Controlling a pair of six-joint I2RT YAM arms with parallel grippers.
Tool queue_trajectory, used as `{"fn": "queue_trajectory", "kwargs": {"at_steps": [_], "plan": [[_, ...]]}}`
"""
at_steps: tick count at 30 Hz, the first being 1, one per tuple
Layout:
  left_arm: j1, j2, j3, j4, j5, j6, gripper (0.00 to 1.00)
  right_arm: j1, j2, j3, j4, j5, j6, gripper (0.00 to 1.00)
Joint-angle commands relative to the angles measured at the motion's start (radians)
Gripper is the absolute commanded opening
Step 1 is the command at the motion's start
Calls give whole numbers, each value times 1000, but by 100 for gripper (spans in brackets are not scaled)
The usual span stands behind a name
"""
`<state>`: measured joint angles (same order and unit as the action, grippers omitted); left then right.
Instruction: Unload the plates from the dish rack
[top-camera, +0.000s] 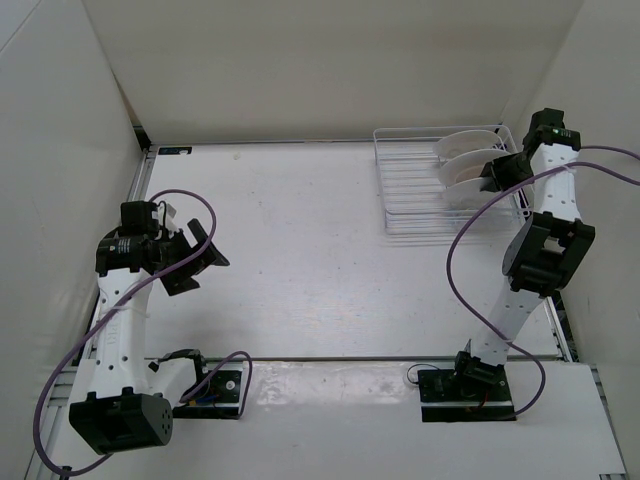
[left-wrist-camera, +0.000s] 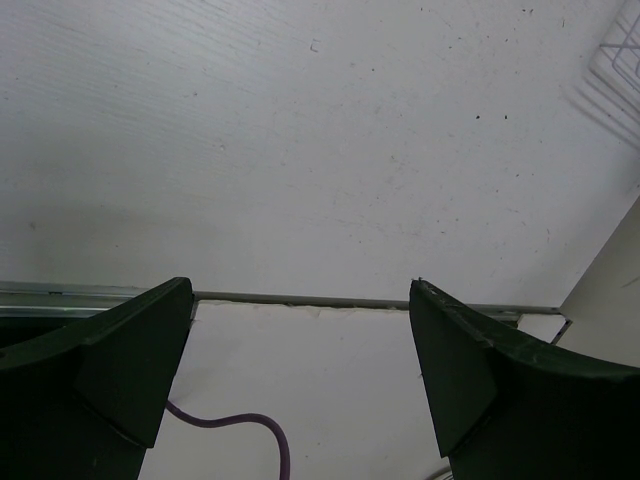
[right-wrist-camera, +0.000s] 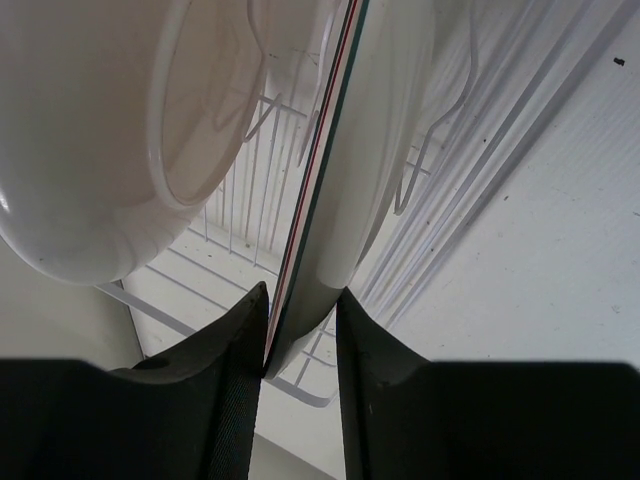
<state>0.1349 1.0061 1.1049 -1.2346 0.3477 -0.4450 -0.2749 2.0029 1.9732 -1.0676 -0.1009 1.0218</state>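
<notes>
The striped-rim plate (right-wrist-camera: 352, 200) and the white plate (right-wrist-camera: 90, 150) — tops cut off, faces hidden

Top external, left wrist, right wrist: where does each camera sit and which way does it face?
Top external: above and behind the bases, looking down on the table; shows both arms, left gripper, right gripper at the dish rack.
Left wrist: on the left arm, facing bare table past its open fingers.
Right wrist: facing into the rack, fingers astride the striped plate.
Shared: top and right wrist both show rack and plates; left wrist catches a rack corner.
</notes>
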Motion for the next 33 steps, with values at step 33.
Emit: {"fn": "queue_trajectory", "kwargs": {"at_steps": [33], "plan": [[5, -38, -25, 18, 31, 3, 100, -37, -50, 202, -140, -207, 32, 0]]}}
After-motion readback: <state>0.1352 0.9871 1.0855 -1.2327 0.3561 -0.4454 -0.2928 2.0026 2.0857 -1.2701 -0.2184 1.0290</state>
